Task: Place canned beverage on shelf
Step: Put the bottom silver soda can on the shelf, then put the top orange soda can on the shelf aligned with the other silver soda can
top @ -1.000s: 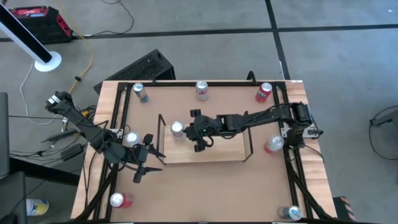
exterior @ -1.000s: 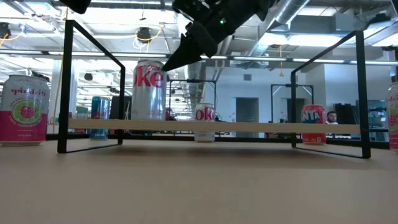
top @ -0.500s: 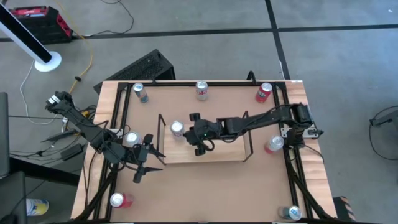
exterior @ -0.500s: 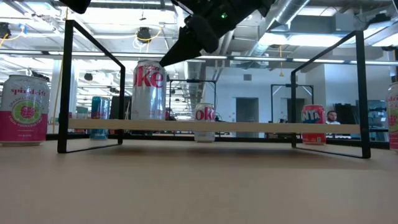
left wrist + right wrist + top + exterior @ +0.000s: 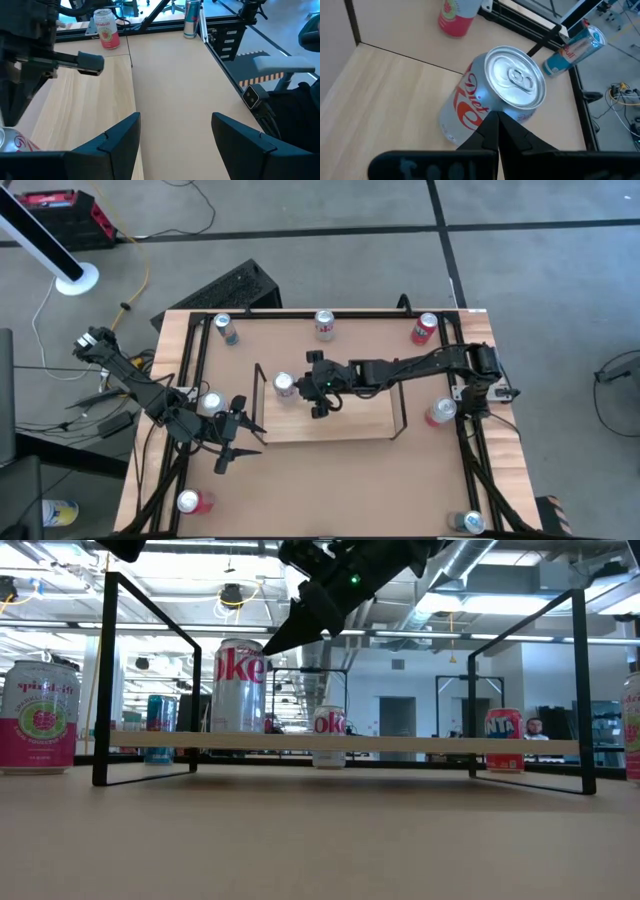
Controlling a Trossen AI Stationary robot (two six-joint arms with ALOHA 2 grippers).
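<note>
A silver Diet Coke can stands upright on the left end of the light-wood shelf; it also shows in the low view and the right wrist view. My right gripper is shut, its tip at the can's upper right side in the low view and the right wrist view. My left gripper is open and empty near the shelf's left near corner; its fingers frame bare table in the left wrist view. My right gripper's shut fingertips lie against the can's wall just under the top rim, on the side toward the table's right. The fingers slant down from the right and above. The can stands upright on the shelf board.
Other cans stand round the table: three along the far edge, one at the right, one left of the shelf, two near the front corners. Black wire uprights stand at the shelf's ends.
My right gripper, still shut, has drifted a little toward the near edge and then back toward the far edge, staying at the can's top. The can has stayed upright in place.
</note>
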